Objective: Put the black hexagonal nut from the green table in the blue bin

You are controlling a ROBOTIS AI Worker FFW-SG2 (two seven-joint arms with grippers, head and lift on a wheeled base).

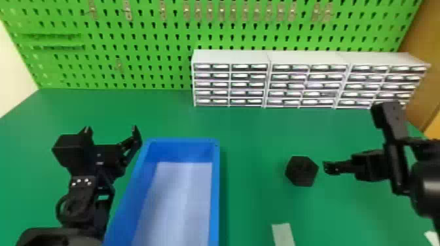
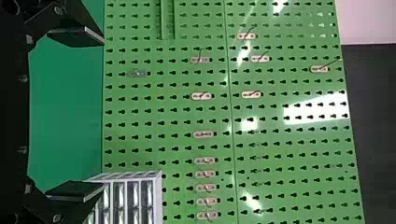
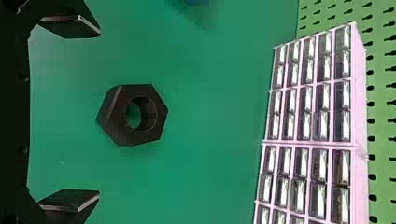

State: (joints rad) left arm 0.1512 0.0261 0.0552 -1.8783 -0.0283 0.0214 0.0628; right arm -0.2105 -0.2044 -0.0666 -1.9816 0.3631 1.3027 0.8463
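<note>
Nut: on green table; right pincer: open, near nut; left pincer: open, near bin

It looks like a workshop or a workbench corner of a lab. A green pegboard stands upright behind a green counter, its rows of slots dotted with small metal hooks. Against its foot, on the counter, sits a row of pale cabinets full of little drawers with clear fronts, the sort that hold small parts. An open blue bin rests on the counter as well.
</note>
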